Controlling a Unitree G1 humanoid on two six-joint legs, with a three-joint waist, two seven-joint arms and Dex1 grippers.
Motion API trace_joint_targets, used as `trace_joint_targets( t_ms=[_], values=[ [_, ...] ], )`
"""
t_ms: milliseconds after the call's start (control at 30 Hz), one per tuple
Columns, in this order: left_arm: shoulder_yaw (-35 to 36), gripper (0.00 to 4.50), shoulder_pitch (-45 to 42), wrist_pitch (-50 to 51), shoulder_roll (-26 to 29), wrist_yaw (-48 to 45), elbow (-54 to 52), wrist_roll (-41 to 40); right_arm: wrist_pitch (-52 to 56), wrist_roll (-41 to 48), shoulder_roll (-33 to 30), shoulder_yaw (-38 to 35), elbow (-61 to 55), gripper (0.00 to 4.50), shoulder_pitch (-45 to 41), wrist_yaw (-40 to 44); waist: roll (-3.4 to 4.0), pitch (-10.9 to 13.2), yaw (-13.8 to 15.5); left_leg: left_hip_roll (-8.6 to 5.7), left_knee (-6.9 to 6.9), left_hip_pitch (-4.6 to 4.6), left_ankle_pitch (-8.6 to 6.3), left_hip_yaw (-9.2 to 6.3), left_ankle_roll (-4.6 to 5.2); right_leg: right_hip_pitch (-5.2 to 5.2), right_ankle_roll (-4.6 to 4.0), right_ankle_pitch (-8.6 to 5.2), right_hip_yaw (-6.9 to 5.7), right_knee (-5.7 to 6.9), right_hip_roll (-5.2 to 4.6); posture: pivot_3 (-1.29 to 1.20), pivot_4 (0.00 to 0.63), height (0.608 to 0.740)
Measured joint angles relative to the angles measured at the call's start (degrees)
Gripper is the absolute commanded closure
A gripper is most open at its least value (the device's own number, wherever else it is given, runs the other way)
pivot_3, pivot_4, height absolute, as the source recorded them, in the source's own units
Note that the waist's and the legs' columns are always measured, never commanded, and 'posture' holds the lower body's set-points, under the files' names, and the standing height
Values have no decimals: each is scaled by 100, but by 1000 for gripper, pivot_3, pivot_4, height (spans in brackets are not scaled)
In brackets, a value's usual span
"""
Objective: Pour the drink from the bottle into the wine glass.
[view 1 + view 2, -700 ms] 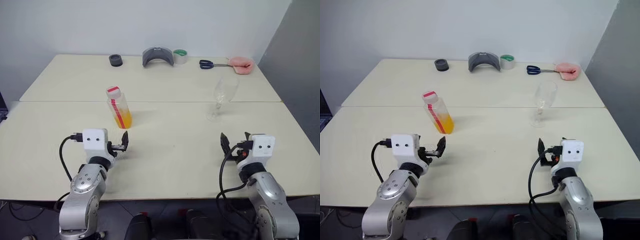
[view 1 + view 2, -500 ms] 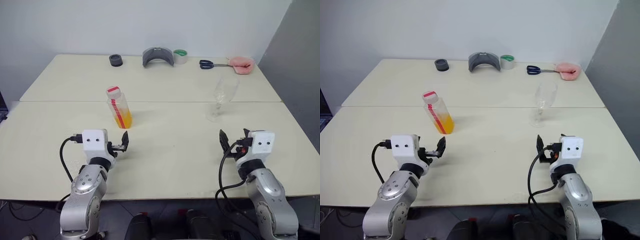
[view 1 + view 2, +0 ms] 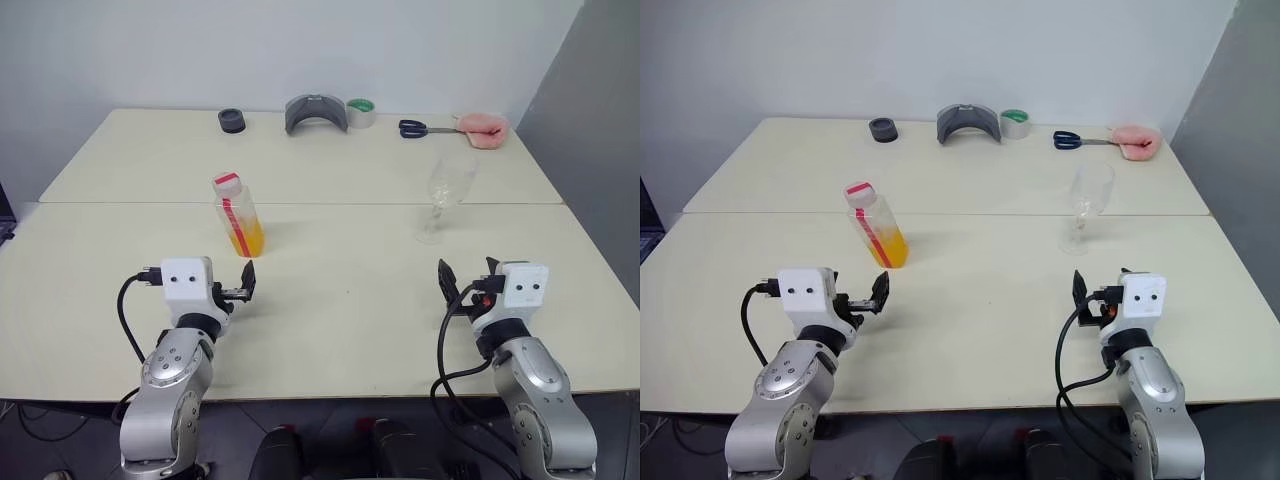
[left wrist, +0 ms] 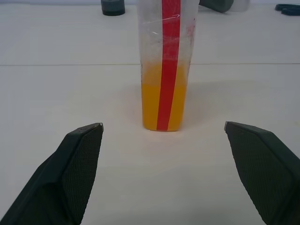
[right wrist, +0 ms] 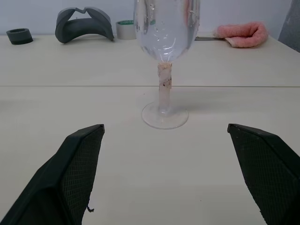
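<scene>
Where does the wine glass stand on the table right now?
The wine glass stands upright on the table's right side, ahead of the open right gripper.

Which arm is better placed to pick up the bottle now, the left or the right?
The left. The left gripper is open and faces the bottle directly, with bare table between them. The right gripper faces the wine glass instead.

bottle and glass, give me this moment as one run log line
bottle: upright, capped, untouched | glass: empty, upright | left gripper: open, facing bottle | right gripper: open, facing glass | pour: not begun
</scene>
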Motion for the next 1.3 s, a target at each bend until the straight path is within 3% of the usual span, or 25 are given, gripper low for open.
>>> trace_joint_targets(
  t_ms=[333,733,933,1300],
  values=[
    [-7,33,-183,-28,3,-5,137,41,21,154,-387,53,1,0,-58,410,0,0,-2,0,0,1,0,1,0,1,0,0,0,0,1,0,150,740],
    [1,33,-774,-333,304,-248,1003,119,879,2761,-1894,-82,206,0,-1687,2897,-6,5,-3,-2,5,-1,0,-6,1,7,2,2,-6,-2,4,0,150,740],
    [-19,33,-1110,-561,319,-390,1409,125,1040,3220,-2075,-56,348,0,-2334,3146,-6,5,7,-3,5,-6,0,-9,1,7,-14,11,-9,-3,3,0,150,740],
    [-140,33,-1698,-1024,309,-440,2150,185,1102,3305,-2126,171,353,0,-2430,3137,-6,6,17,-3,7,-10,0,-12,1,6,-14,12,-12,-3,3,0,150,740]
  ],
)
